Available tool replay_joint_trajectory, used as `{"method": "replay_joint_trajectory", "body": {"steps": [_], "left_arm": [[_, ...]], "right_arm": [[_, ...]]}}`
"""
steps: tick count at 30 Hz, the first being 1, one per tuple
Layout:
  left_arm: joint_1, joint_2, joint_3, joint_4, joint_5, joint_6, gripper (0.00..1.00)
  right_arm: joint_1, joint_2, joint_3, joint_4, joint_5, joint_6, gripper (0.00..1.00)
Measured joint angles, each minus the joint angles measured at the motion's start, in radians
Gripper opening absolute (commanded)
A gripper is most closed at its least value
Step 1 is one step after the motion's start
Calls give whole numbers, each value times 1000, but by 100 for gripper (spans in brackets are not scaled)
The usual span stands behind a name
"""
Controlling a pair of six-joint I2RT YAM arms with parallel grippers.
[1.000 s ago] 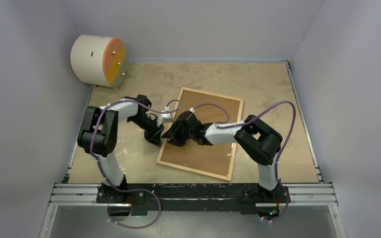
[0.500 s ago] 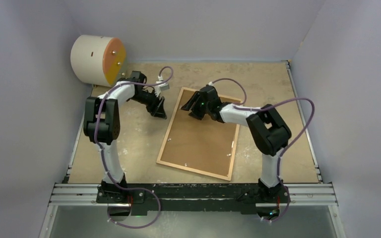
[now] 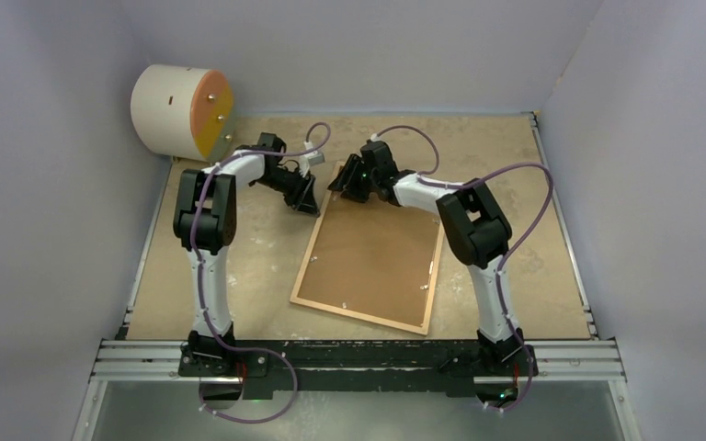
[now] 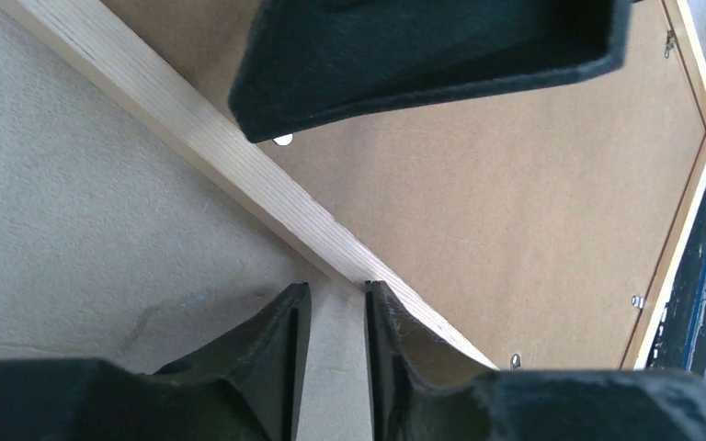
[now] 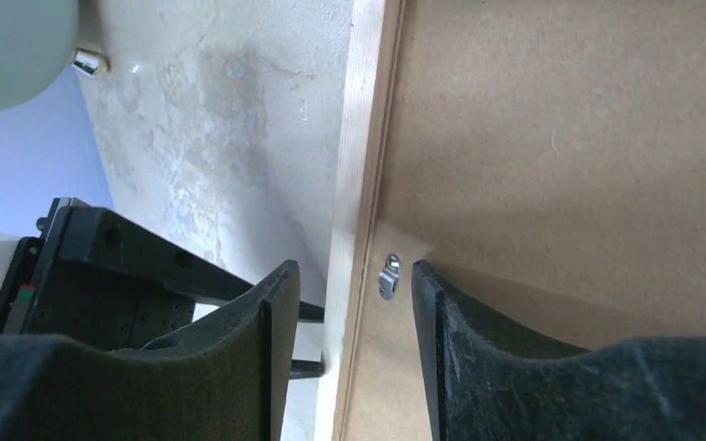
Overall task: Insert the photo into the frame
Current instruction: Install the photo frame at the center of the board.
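A tan surface [image 3: 239, 266], mottled with pale worn patches, is enclosed on three sides by plain lavender-grey walls [image 3: 55, 230]. In the upper left of the frame a cream drum [image 3: 170, 108] is laid on its side, its orange and yellow end face fitted with small metal knobs. A metal rail [image 3: 368, 360] is run along the lower edge, above a grey glossy strip [image 3: 377, 413]. Everything is lit softly and evenly

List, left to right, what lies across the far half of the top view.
drum → left gripper → right gripper. The frame is left out, because it overlaps both grippers' span.
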Motion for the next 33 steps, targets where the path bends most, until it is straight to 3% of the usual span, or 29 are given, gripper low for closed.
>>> {"method": "replay_joint_trajectory", "body": {"steps": [7, 33], "left_arm": [[5, 0, -21, 14, 33, -4, 21], [13, -19, -71, 73, 65, -13, 18]], "right_arm": [[-5, 30, 25, 18, -37, 16, 48], [25, 2, -32, 23, -59, 127, 47]]}}
